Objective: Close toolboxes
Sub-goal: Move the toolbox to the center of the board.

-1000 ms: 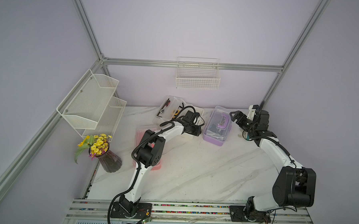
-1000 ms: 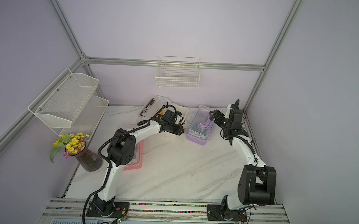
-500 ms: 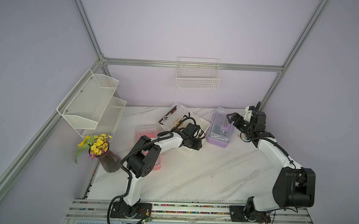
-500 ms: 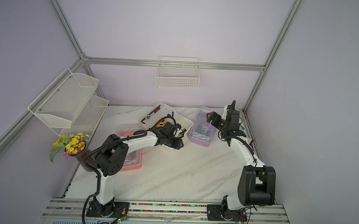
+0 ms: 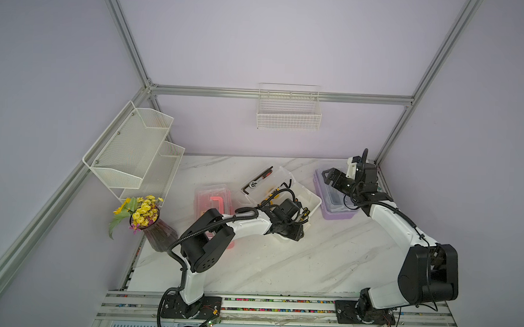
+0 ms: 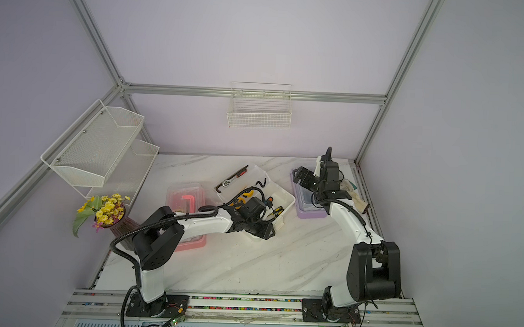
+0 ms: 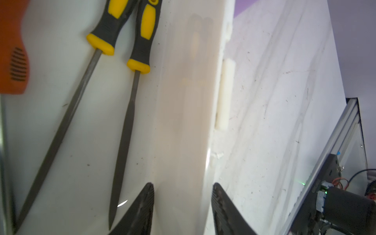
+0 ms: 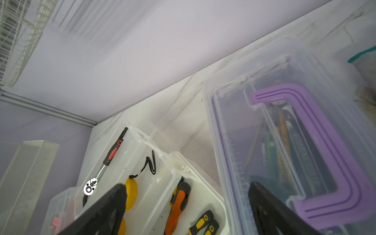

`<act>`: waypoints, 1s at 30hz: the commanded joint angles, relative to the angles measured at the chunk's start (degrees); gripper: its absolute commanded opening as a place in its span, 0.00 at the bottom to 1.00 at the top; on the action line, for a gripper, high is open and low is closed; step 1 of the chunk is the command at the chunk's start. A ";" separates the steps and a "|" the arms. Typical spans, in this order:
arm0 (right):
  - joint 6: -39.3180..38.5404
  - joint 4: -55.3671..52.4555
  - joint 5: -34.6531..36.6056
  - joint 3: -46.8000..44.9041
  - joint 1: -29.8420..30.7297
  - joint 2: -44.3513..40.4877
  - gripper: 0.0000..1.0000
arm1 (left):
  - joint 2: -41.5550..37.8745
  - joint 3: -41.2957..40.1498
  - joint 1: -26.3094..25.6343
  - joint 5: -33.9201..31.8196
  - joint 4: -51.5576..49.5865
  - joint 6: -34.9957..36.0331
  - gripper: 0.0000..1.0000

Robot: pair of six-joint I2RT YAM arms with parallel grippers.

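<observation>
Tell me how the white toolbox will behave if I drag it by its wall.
It should slide easily: the white toolbox sits on a smooth marble table. Its thin plastic wall, between the jaws of the left gripper, may flex. The loose files inside and the ratchet on the open lid will probably shift.

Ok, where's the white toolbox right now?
In both top views the white toolbox sits open near the middle of the table, between the pink toolbox and the purple toolbox, with one wall clamped in the left gripper.
</observation>
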 commanded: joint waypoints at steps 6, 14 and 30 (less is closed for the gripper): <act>-1.58 -1.61 3.63 1.95 2.19 -0.78 0.97 | -8.72 -2.76 -1.16 5.39 1.68 -3.15 0.75; -1.20 -1.92 3.48 0.91 2.45 -2.27 0.96 | -19.03 -1.31 8.99 5.02 2.67 -1.83 0.85; 4.62 -18.03 15.96 -2.29 18.54 -5.18 0.60 | -22.88 -0.17 35.19 2.18 -1.80 4.12 0.83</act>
